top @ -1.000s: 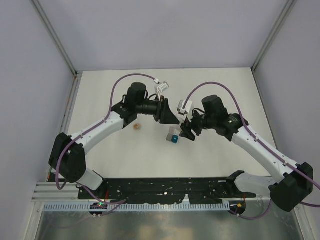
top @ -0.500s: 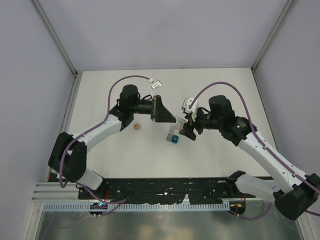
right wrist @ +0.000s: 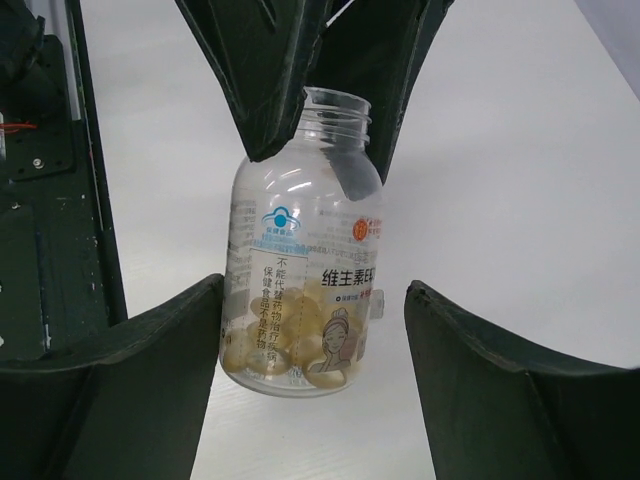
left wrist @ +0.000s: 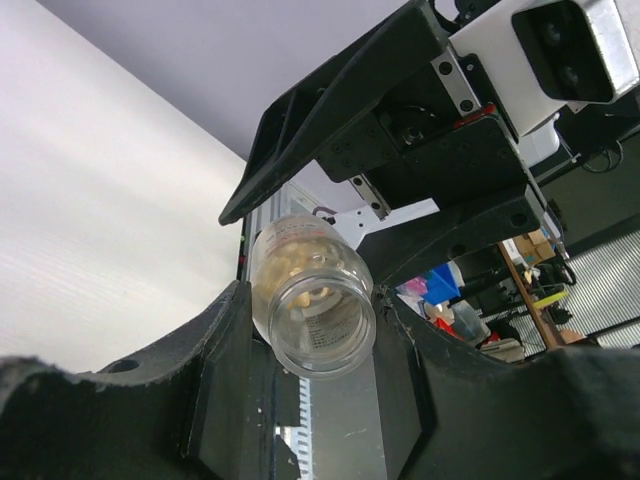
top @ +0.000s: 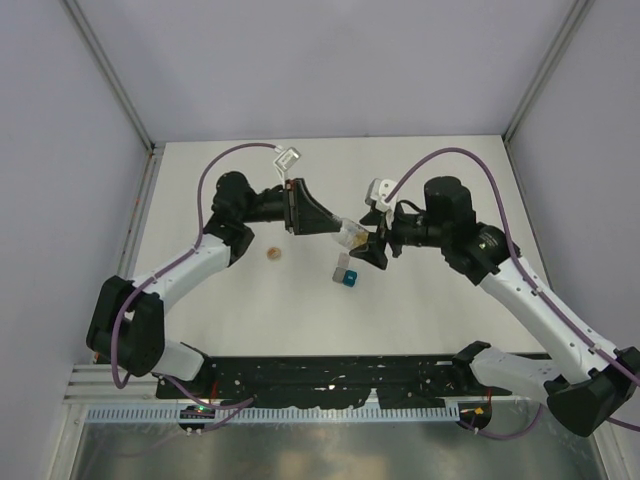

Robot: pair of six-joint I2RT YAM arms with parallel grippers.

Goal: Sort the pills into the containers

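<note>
Pills (right wrist: pixel 285 345) lie as a pale yellow heap at the closed end of a clear, uncapped bottle (right wrist: pixel 300 250). The bottle is held in the air between the two claws. The left claw (left wrist: pixel 310 330) pinches it just below the open mouth, which faces back toward that claw's wrist. The right claw (right wrist: pixel 315 300) stands spread around the base, one finger close against the wall and the other with a clear gap, so it carries no weight. The chief risk, as I judge it, is the narrow hold on a smooth round neck. The loaded end hangs out beyond the left claw's fingertips and could swivel or slide in the grip, and any dip of the mouth would spill pills into that claw or onto the table (top: pixel 430 170). The right claw's near finger could also nudge the base if it moves sideways. The grey container (top: pixel 343 263) and teal container (top: pixel 349 279) sit touching on the table, below and just beside the right claw. They are only about as wide as the bottle's mouth, so a quick tilt would likely pour many pills past them, and a low claw could knock them apart. An orange-brown cap (top: pixel 272 254) lies well behind the left claw.
</note>
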